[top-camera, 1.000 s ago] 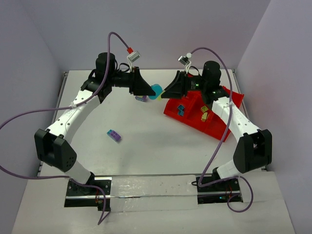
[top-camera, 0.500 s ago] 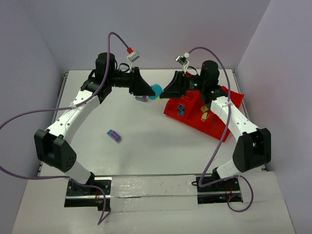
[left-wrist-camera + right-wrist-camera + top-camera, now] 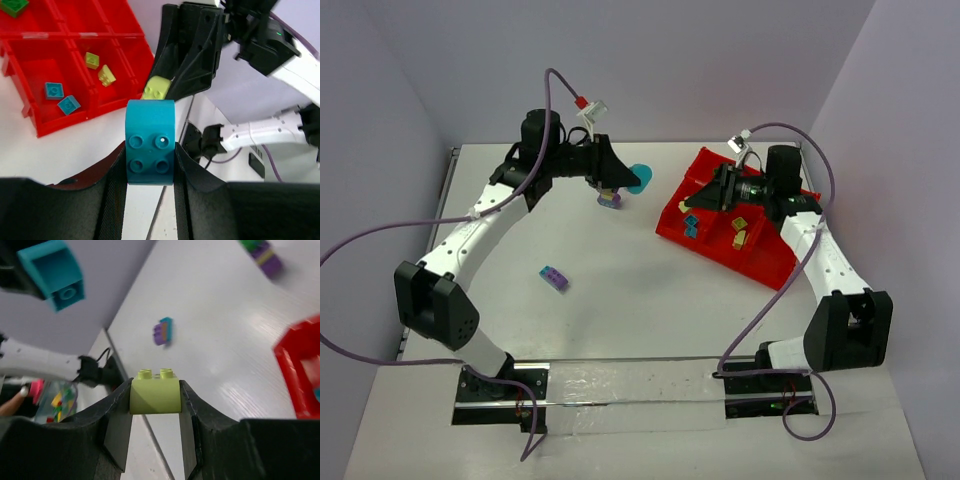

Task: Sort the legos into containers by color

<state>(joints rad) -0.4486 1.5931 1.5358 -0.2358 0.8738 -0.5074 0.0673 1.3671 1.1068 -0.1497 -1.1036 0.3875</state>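
Two bricks in the air at once: my left hand [image 3: 150, 172] is clenched on a teal studded plastic brick [image 3: 150, 145], held above the white counter [image 3: 620, 320] short of the bright red divided plastic tray [image 3: 75, 120]. My right hand [image 3: 156, 412] grasps a yellow-green studded plastic brick [image 3: 155, 395] near the tray's left edge.

The danger I see is the two hands meeting. In the left wrist view the right hand sits just past the teal brick, so if both head for the tray together they may clash and knock a brick loose. The teal brick juts well beyond the fingertips, pinched only at its lower part, and I judge it could pivot or slip. If I let go too soon, either brick may land on the counter or bounce off the rim.

The compartment with two blue bricks [image 3: 54, 90] adjoins the one with two yellow-green bricks [image 3: 92, 60], so a small miss means a wrong colour. A purple-and-teal stacked clump [image 3: 553, 277] and a second multicolour clump [image 3: 611, 198], below the left hand, lie unsorted on the counter.
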